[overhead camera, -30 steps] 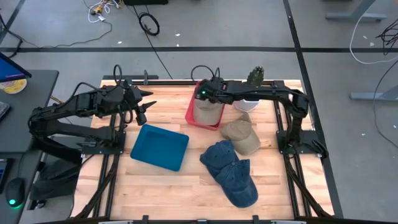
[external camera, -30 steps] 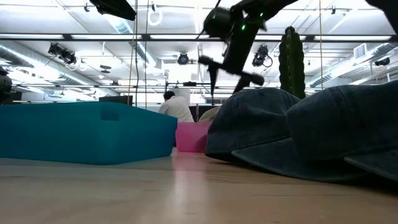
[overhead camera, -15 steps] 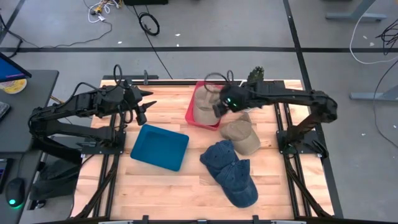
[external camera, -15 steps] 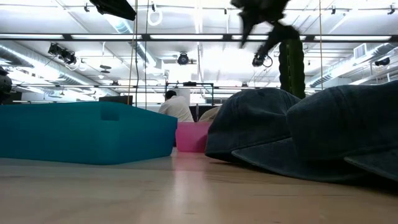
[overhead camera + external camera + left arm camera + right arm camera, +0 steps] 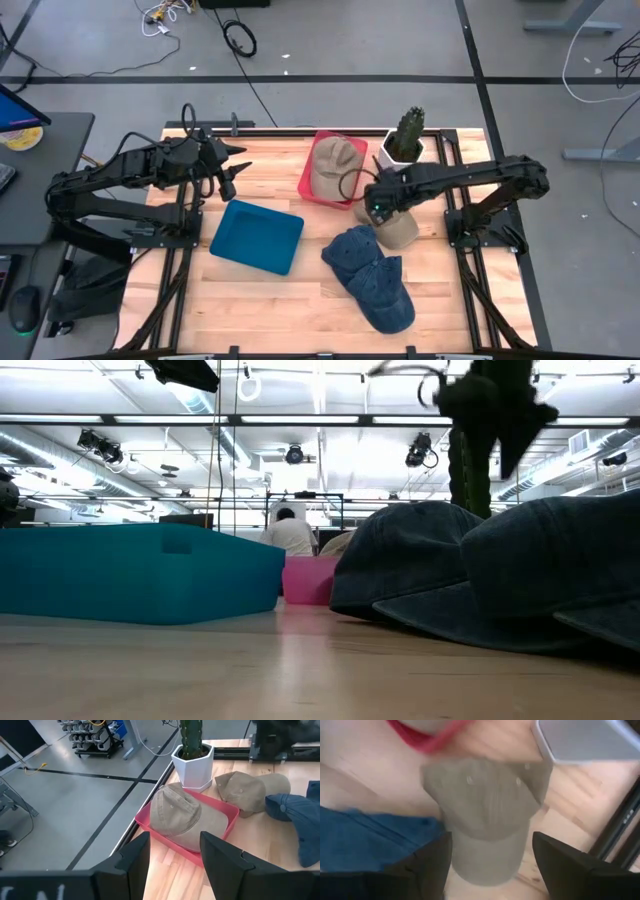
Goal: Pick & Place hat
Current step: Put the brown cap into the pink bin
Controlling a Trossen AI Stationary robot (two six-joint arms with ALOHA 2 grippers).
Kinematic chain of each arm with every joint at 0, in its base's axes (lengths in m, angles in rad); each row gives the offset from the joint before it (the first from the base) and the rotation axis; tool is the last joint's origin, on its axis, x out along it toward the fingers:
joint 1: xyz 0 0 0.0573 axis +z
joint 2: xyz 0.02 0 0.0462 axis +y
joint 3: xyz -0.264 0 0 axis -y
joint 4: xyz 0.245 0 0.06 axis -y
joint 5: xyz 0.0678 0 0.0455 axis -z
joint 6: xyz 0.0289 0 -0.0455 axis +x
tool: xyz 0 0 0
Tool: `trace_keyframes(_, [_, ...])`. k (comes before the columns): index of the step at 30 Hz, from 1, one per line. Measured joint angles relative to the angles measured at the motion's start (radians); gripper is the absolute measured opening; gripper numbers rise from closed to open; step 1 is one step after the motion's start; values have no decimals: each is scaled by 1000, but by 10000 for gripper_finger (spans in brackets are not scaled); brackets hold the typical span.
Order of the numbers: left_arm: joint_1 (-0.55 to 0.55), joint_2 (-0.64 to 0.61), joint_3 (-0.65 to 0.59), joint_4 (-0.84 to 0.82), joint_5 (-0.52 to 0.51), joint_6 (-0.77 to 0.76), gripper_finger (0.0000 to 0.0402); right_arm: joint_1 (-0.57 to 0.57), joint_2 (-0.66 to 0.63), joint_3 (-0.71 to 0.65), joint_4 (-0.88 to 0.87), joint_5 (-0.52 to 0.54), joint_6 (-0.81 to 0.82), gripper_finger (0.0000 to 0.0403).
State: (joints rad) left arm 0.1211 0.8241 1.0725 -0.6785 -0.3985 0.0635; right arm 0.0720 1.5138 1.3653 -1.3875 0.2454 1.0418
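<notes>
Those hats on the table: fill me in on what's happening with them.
One tan hat lies in the pink tray. The right gripper, fingers open, hovers over a second tan hat on the table beside the tray, holding nothing. Two denim hats lie nearer the front edge, and the blue tray has nothing in it. The left gripper waits open at the table's left side, off the hats.
</notes>
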Motion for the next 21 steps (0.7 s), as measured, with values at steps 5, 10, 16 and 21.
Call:
trace_keyframes(5, [0,0,0,1,0,-5,177,-17,-21,-135,69,-76,-37,265])
trace_keyframes(10, [0,0,0,7,0,-43,177,-50,-65,-243,160,-124,-71,254])
trace_keyframes(16, [0,0,0,19,0,-102,177,-83,-124,-321,305,-123,-125,249])
trace_keyframes(21, [0,0,0,36,1,-142,177,-102,-127,-409,391,-127,-184,249])
